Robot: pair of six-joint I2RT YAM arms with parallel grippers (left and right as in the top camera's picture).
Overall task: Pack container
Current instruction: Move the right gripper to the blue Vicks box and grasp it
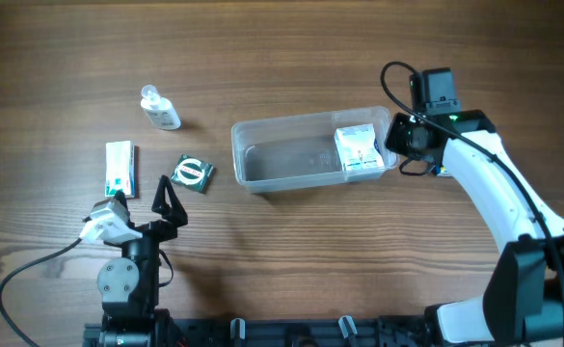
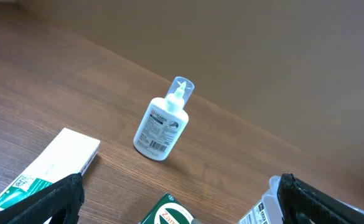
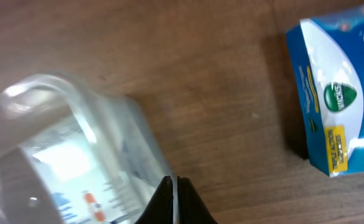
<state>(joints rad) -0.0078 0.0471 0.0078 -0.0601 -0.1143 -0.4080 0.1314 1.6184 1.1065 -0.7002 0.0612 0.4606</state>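
Note:
The clear plastic container (image 1: 291, 154) lies at the table's middle, with a white and green box (image 1: 356, 149) inside its right end. My right gripper (image 1: 398, 145) is at the container's right end. In the right wrist view its fingers (image 3: 175, 196) are shut beside the container's (image 3: 76, 143) outer wall. My left gripper (image 1: 145, 200) is wide open and empty, raised over the table. In the left wrist view its fingers (image 2: 182, 208) straddle a green box (image 2: 169, 216). The container's corner (image 2: 261, 210) shows by the right finger.
A small white bottle (image 1: 160, 109) (image 2: 162, 124) lies at the back left. A long white and green box (image 1: 119, 168) (image 2: 48, 167) lies at the left. The green box (image 1: 193, 173) sits left of the container. A blue lozenge box (image 3: 337, 93) lies right of the container.

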